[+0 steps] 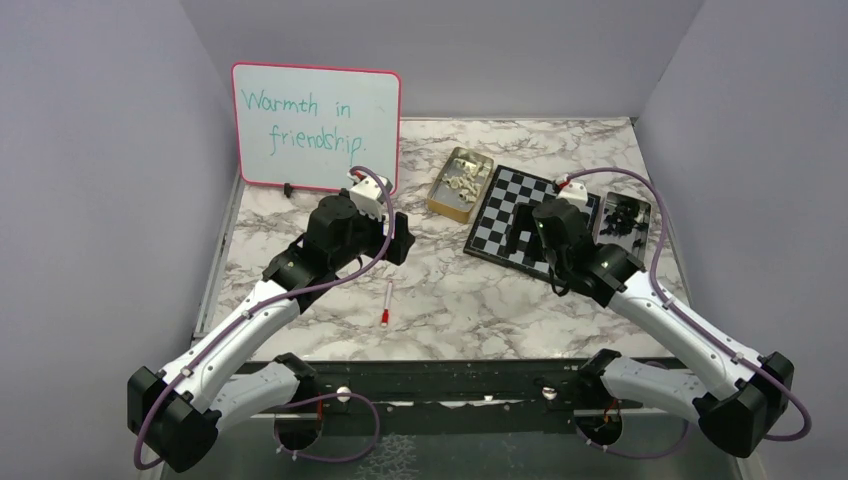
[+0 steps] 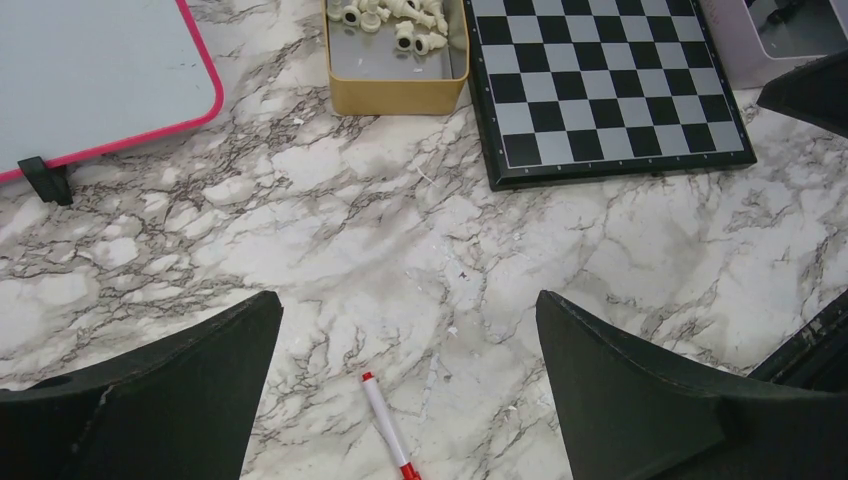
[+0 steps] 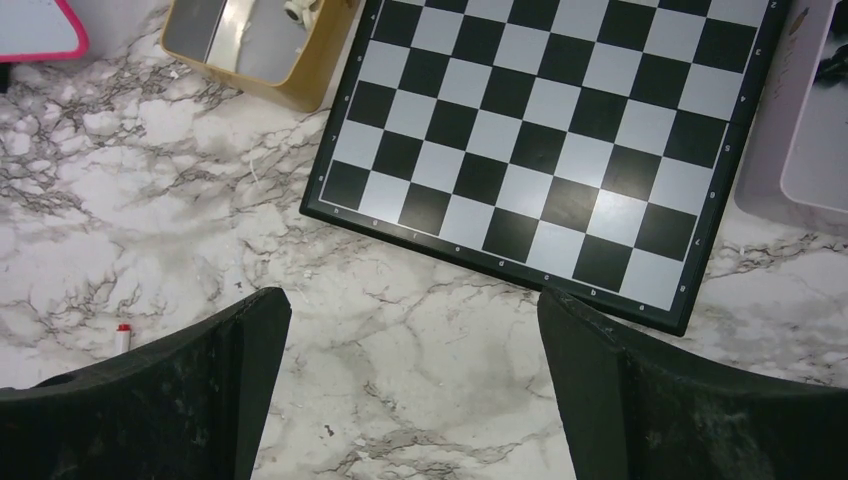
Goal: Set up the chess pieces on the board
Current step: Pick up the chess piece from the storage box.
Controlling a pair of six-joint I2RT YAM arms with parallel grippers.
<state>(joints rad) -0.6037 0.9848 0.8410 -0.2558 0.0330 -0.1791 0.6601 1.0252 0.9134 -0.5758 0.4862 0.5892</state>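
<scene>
Lying beyond the right gripper [image 3: 410, 330] — the board [image 3: 540, 140].

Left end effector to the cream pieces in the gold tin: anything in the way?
Nothing visible. The left end effector is open over the marble table; the cream chess pieces lie in the open gold tin ahead, beside the board. The whiteboard stands off to the left, and the pen lies on the near side.

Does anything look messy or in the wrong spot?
A pen lies loose on the table, away from the whiteboard. The board sits crooked to the table's edge. Nothing looks spilled or broken.
</scene>
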